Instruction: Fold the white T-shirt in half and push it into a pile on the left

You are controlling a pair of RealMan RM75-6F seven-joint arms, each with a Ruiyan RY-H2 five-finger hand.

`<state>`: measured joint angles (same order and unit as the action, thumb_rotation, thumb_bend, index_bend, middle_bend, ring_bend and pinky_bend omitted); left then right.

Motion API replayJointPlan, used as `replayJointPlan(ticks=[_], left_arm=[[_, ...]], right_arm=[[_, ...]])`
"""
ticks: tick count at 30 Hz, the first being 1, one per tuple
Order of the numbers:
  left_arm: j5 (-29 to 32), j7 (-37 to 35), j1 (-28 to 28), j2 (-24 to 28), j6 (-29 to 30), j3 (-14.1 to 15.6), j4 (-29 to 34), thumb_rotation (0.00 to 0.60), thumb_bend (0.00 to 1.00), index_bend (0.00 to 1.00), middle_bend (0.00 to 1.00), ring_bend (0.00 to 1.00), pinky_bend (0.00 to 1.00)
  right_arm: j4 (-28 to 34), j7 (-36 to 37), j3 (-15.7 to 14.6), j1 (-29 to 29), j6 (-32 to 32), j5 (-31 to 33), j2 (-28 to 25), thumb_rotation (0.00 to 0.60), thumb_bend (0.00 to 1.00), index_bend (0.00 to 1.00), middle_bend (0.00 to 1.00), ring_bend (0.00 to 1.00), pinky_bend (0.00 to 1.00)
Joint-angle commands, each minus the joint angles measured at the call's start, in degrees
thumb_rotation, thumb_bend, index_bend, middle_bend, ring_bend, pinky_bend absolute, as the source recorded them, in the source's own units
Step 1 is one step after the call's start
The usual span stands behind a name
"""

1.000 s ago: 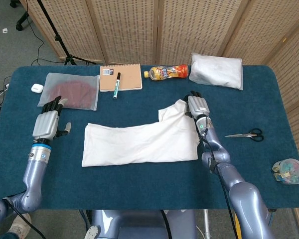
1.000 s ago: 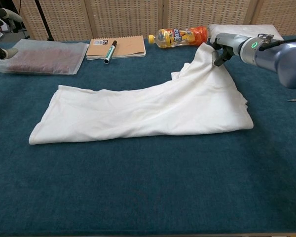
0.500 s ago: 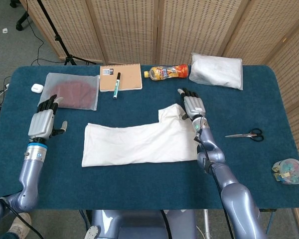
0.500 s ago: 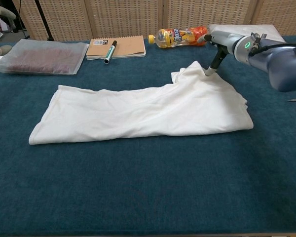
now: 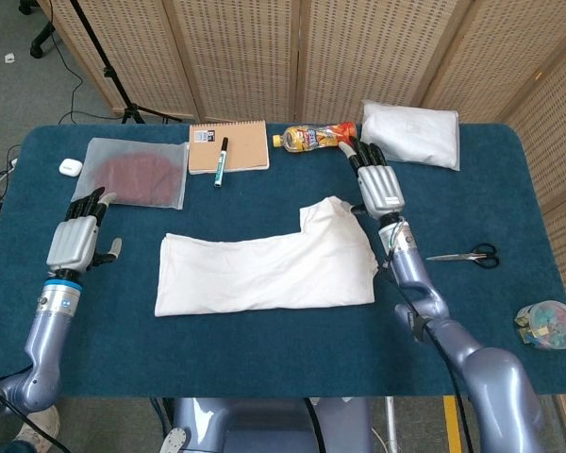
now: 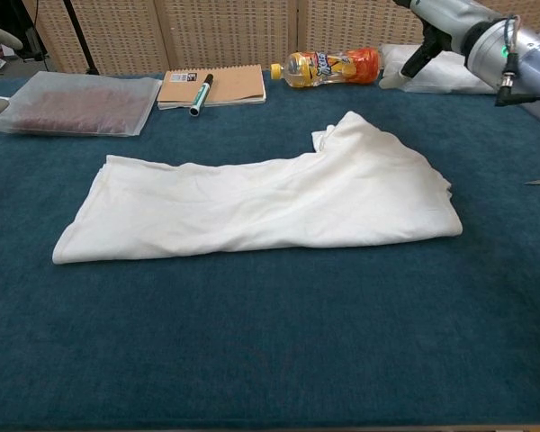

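The white T-shirt [image 5: 269, 262] [image 6: 261, 200] lies folded lengthwise on the blue table, a long band with its bulkier end at the right. My right hand [image 5: 378, 182] [image 6: 443, 18] hovers beyond the shirt, near the drink bottle, with fingers spread and nothing in it. My left hand [image 5: 74, 236] is open over the table's left side, well clear of the shirt's left end; only two fingertips of it show at the left edge of the chest view.
At the back lie a plastic bag with red contents [image 5: 132, 171], a notebook with a marker [image 5: 227, 147], an orange drink bottle [image 5: 315, 138] and a white packet [image 5: 409, 133]. Scissors [image 5: 467, 255] and a small tape-filled cup [image 5: 547, 325] sit at the right. A white case [image 5: 70, 167] lies far left.
My right hand let go of the shirt's right corner, which dropped flat, then rose and drew back toward the bottle. My left hand slid slightly left and nearer.
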<state>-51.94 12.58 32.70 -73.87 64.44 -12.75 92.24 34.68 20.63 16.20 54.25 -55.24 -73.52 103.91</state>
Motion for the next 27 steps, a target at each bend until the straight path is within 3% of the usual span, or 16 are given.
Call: replayJointPlan(ticks=[1, 5, 11, 20, 27], left_arm=[[-1.8, -0.4, -0.4, 0.3, -1.1, 1.3, -1.4, 0.600, 0.43, 0.00, 0.00, 0.00, 0.00], [-3.1, -0.7, -0.5, -0.2, -3.2, 2.9, -4.1, 0.600, 0.43, 0.00, 0.00, 0.00, 0.00], [-2.0, -0.2, 0.4, -2.0, -6.5, 3.3, -7.0, 0.600, 0.43, 0.00, 0.00, 0.00, 0.00], [3.0, 5.1, 4.2, -6.0, -9.1, 1.5, -10.4, 0.600, 0.43, 0.01, 0.00, 0.00, 0.00], [10.1, 12.7, 8.7, -10.0, -11.0, 0.4, -13.9, 0.600, 0.43, 0.21, 0.00, 0.00, 0.00]], right_arm=[[27.5, -8.7, -4.8, -12.3, -10.7, -2.7, -16.4, 0.600, 0.00, 0.00, 0.00, 0.00, 0.00], [41.0, -13.0, -8.8, -18.9, -14.1, -3.7, -25.3, 0.600, 0.00, 0.00, 0.00, 0.00, 0.00], [47.9, -12.8, -14.3, -26.6, -19.3, -7.1, -31.1, 0.600, 0.00, 0.00, 0.00, 0.00, 0.00], [47.5, -14.0, -18.3, -34.9, -27.9, -12.3, -30.0, 0.600, 0.00, 0.00, 0.00, 0.00, 0.00], [43.6, -17.7, -18.5, -37.6, -31.9, -15.8, -27.1, 0.600, 0.00, 0.00, 0.00, 0.00, 0.00]])
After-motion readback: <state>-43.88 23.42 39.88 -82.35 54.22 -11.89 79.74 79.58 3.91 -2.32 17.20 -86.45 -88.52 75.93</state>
